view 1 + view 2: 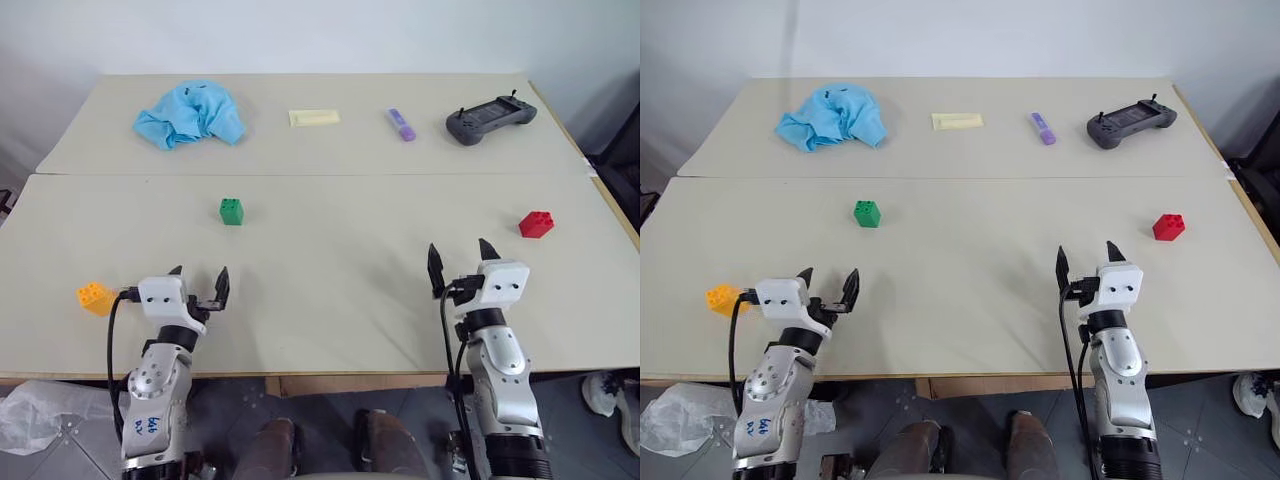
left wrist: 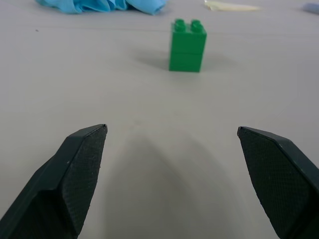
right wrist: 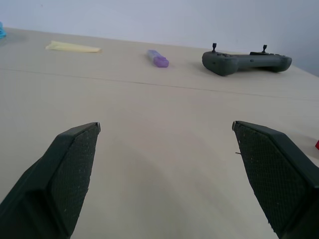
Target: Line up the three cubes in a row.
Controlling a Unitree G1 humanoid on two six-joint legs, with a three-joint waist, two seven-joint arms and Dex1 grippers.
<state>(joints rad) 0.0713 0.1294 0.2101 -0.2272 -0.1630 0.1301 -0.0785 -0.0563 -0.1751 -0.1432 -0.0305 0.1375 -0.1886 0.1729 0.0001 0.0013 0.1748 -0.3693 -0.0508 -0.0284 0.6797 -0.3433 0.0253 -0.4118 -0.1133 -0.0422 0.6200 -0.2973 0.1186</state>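
Three cubes lie scattered on the near table. The green cube [image 1: 231,211] stands left of centre, also ahead of my left fingers in the left wrist view [image 2: 187,46]. The red cube [image 1: 536,224] sits at the right. The orange-yellow cube [image 1: 95,297] lies near the left edge, just left of my left gripper [image 1: 200,274]. That gripper is open and empty over the table's front. My right gripper [image 1: 462,254] is open and empty too, left of and nearer than the red cube.
On the far table lie a blue cloth [image 1: 190,113], a flat pale yellow rectangle [image 1: 314,118], a small purple object [image 1: 401,124] and a dark grey controller [image 1: 490,120]. A seam [image 1: 320,174] joins the two tables.
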